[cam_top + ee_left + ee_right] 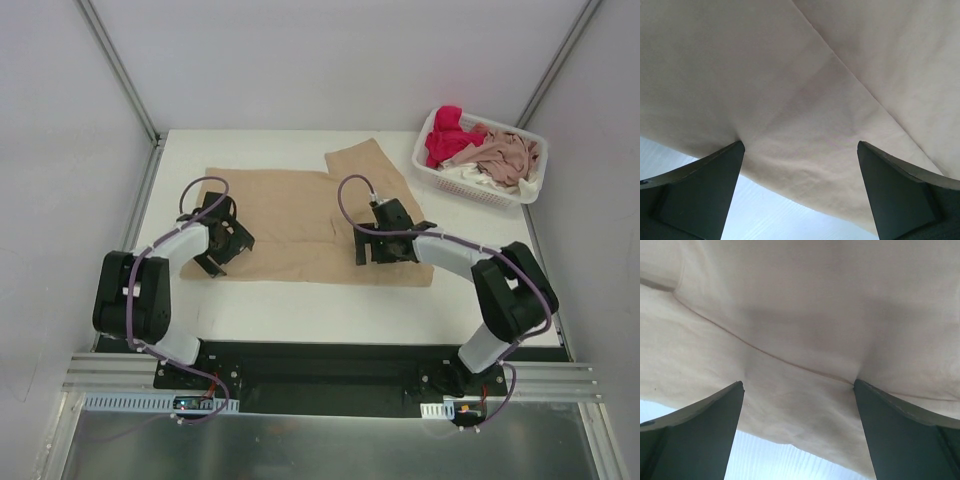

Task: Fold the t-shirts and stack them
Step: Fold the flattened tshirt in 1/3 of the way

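Note:
A large tan-beige t-shirt (295,215) lies spread flat on the white table (300,305), one sleeve sticking out toward the back. My left gripper (222,242) is open, its fingertips pressed down on the shirt's near left edge (800,125). My right gripper (372,245) is open, its fingertips down on the shirt's near right part (800,340), beside a seam. A red-pink shirt (450,137), a dusty pink one (505,155) and a white one (470,175) lie bunched in the basket.
A white plastic lattice basket (450,184) stands at the table's back right corner. Grey walls with metal rails close in the table on the left, back and right. Bare white table shows along the near edge in both wrist views.

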Tool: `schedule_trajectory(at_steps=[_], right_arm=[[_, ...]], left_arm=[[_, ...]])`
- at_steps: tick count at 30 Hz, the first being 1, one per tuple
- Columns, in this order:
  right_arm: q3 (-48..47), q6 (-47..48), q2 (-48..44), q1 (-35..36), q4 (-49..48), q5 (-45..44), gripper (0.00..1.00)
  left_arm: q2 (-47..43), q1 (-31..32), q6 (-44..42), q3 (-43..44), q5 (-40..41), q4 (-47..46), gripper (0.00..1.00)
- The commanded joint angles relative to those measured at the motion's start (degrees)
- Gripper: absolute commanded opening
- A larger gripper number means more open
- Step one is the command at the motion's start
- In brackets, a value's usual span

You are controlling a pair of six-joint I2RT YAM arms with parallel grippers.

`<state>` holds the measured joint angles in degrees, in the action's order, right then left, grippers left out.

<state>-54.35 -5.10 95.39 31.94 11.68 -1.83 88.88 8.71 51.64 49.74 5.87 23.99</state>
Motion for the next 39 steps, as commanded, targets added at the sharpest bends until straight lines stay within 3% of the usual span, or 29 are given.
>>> schedule_trajectory(at_steps=[1,11,18,25,29,32,39], right_arm=[[9.0,-3.6,-4.9,2.7,7.2,2.4,0.97],[20.6,-9.8,-20.9,10.6,12.7,-1.3,0.97],[20.3,-12.6,-26.8,14.9,17.9,-7.0,0.97],[14.1,-9.8,-32.5,15.2,23.1,-10.1,0.97],[9.4,-7.5,-32.9,15.1,24.6,-13.1,0.97],[5.7,-6.4,-31.9,13.4,25.4,-16.4,0.97],[-1.0,0.3,-30.4,5.5,23.3,-10.3,0.97]], left_arm=[[-5.8,0.7,0.0,-8.0,-2.4,2.8,0.99],[-30.6,2.4,5.5,-28.1,-7.0,3.3,0.99],[-44.8,2.4,7.6,-30.8,-6.9,11.5,0.99],[-49.9,2.4,8.3,-22.0,1.3,23.5,0.99],[-48.0,2.4,7.8,-16.6,2.9,24.4,0.99],[-43.7,2.4,7.3,-10.2,3.9,24.2,0.99],[-26.6,4.6,4.0,10.8,7.9,24.0,0.99]])
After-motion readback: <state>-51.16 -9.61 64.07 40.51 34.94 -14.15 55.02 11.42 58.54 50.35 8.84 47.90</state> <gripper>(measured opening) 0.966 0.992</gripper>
